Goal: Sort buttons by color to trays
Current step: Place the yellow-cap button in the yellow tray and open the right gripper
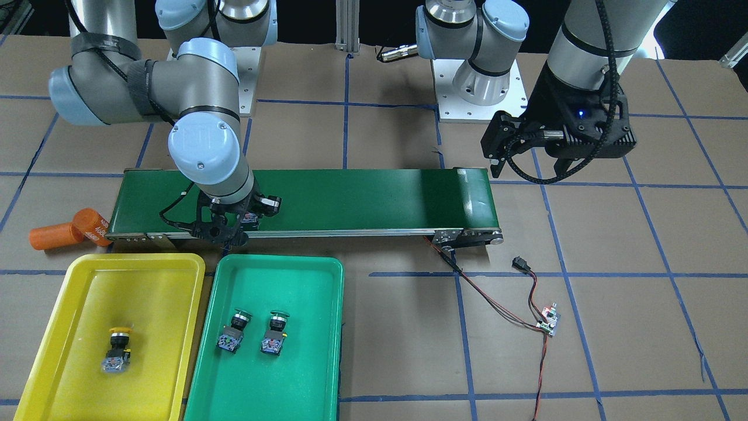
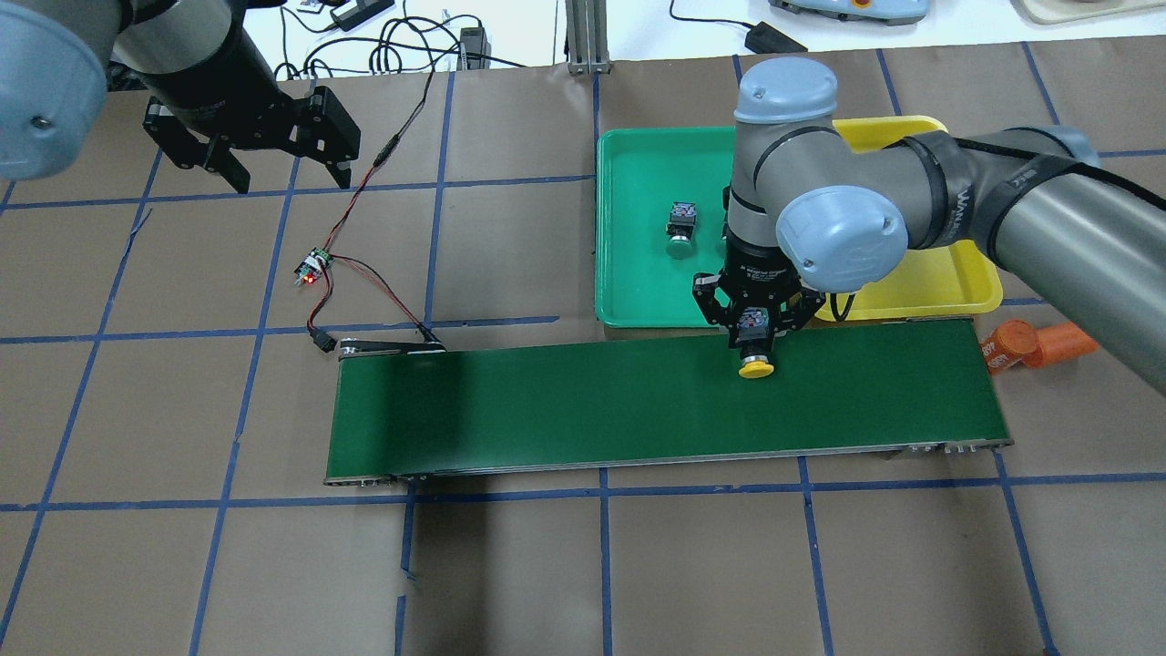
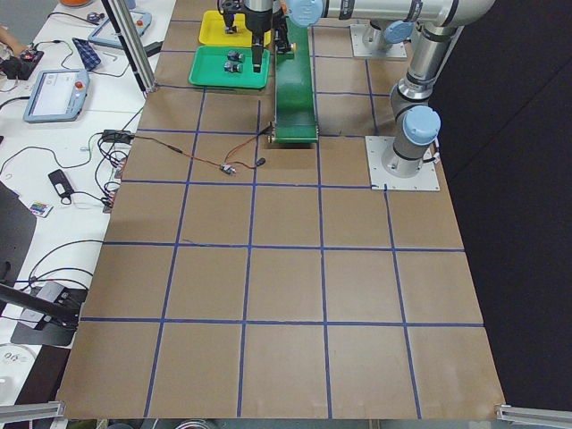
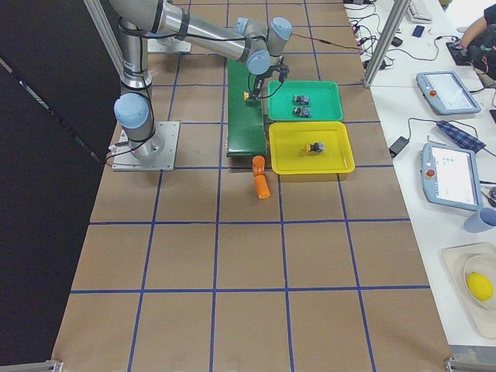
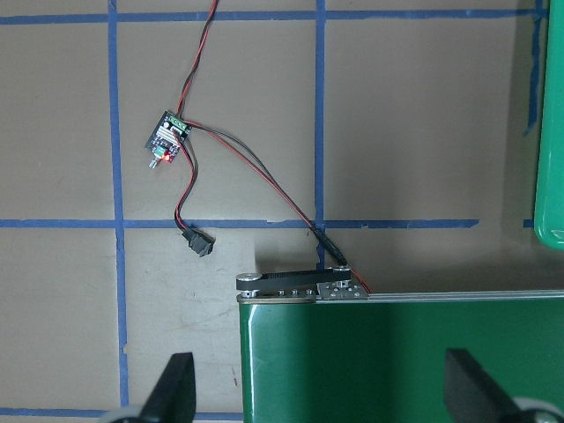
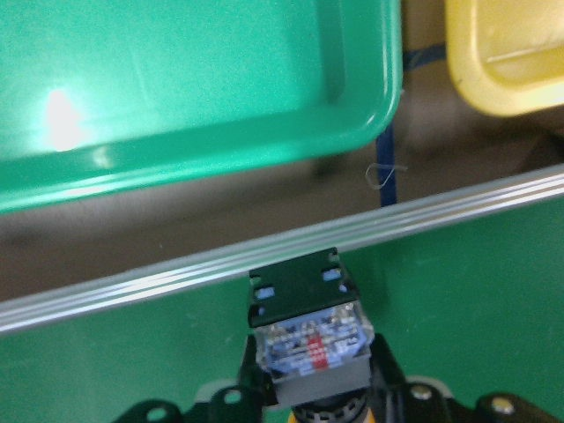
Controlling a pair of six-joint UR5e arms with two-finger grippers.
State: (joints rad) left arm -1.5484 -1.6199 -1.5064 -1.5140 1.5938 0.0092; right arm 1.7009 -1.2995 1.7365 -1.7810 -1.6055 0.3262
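Observation:
My right gripper [image 2: 754, 335] is shut on a yellow-capped button [image 2: 756, 363], at the belt edge nearest the trays. The right wrist view shows the button's contact block [image 6: 308, 330] between the fingers. The green tray [image 1: 333, 327] holds two green-capped buttons [image 1: 234, 330] [image 1: 276, 334]. The yellow tray [image 1: 76, 280] holds one yellow-capped button [image 1: 118, 349]. In the overhead view only one green button [image 2: 681, 228] shows; the arm hides the other. My left gripper [image 2: 287, 173] is open and empty, above the table past the belt's other end.
The long dark-green conveyor belt [image 2: 592, 401] lies in front of the trays. Two orange cylinders [image 1: 64, 231] lie at the belt's end beside the yellow tray. A small circuit board [image 1: 549, 320] with red and black wires runs to the belt's other end.

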